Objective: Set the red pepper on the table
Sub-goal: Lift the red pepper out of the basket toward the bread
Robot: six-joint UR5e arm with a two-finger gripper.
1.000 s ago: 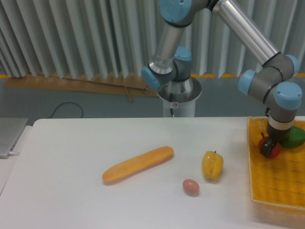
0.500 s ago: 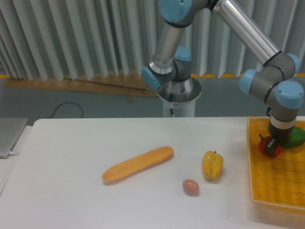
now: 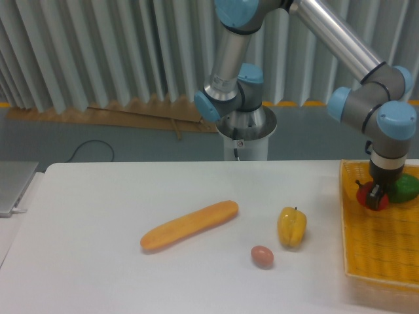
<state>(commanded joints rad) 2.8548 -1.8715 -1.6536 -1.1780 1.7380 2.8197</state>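
Work has only just begun: the red pepper (image 3: 365, 195) sits inside the yellow basket (image 3: 366, 268), just beside the green pepper (image 3: 406, 188). The gripper (image 3: 376, 196) is down on it, and its fingers seem clenched around it, though that part is tiny. It must be lifted out onto the table (image 3: 98, 216).
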